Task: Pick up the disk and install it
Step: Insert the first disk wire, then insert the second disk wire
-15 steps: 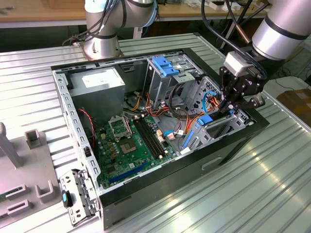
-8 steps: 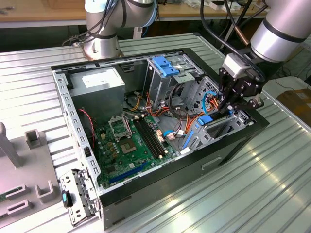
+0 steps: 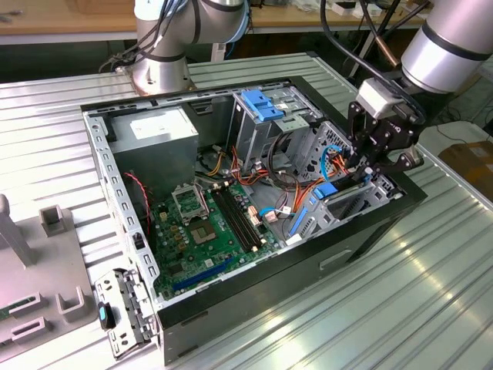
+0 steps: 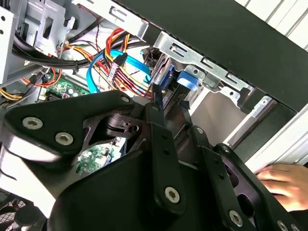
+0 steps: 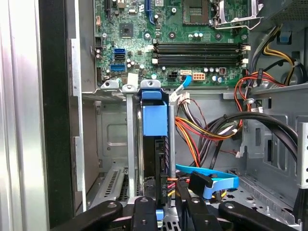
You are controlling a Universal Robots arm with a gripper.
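One arm hung over the open case (image 3: 254, 308) in the exterior view, its gripper (image 3: 368, 166) down at the drive cage (image 3: 350, 202) on that view's right. Blue showed below the jaws there, probably the disk (image 3: 326, 190) in its bay. A grey box (image 3: 158, 132) with a white label sat at the case's far corner, the motherboard (image 3: 212, 231) lay on the floor of the case, and a light-blue latch plate (image 3: 260, 104) stood on the upper bay. Everything rested on a ribbed metal tabletop (image 3: 431, 293).

In the second wrist view the gripper (image 4: 168, 103) reached toward the disk (image 4: 166, 79), whose blue rail end sat in the cage beside a bundle of red, yellow and blue cables (image 4: 122, 67). A hand (image 4: 284, 180) rested on the tabletop outside the case.

In the first wrist view the disk (image 5: 155, 120) stood on edge in its slot, blue rail facing out, between metal dividers (image 5: 130, 139). The gripper (image 5: 161, 204) sat at its near end with the jaws drawn close together; whether they actually clamped the disk I could not tell.

I judged the disk stiff, fairly heavy and sensitive to knocks; its plastic rails would flex slightly and were the sensible place to hold, not the bare metal faces. A blue ribbon cable (image 5: 211, 183) and loose wires (image 5: 192, 139) crowded just beside the slot and could snag.
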